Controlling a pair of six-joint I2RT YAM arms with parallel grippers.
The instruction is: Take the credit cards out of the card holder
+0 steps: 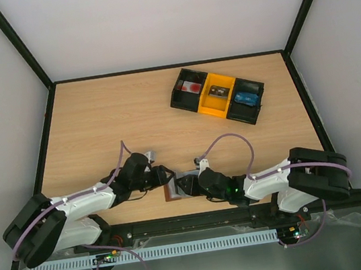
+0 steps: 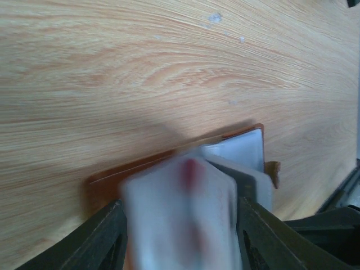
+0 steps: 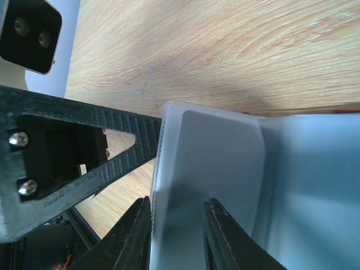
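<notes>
A: Item one, card holder [image 2: 112, 179]. Location?

B: Brown bifold, lying open on the table [image 2: 112, 67] at its near edge, midway between the two arm bases. It is well apart from the tray of bins [image 1: 217, 95] at the far right.

A: Item two, right gripper [image 3: 175, 239]. State?

B: Opening at the holder's grey-blue inner leaf, reaching in from the holder's right side. Not pinning it in place.

A: Item three, left gripper [image 2: 180, 225]?

B: Reaches in from the holder's left. Its fingers [image 2: 107, 236] flank a pale credit card [image 2: 169, 197] with a red mark. The card fills the gap between them, but blur hides whether they actually press it. Cannot tell.

A: Bearing for the coming move?

B: The card rises out of the holder toward the left wrist, long axis roughly along that gripper's line of reach. The left arm is the one on it, so the draw should probably run back leftward, away from the right gripper.
</notes>
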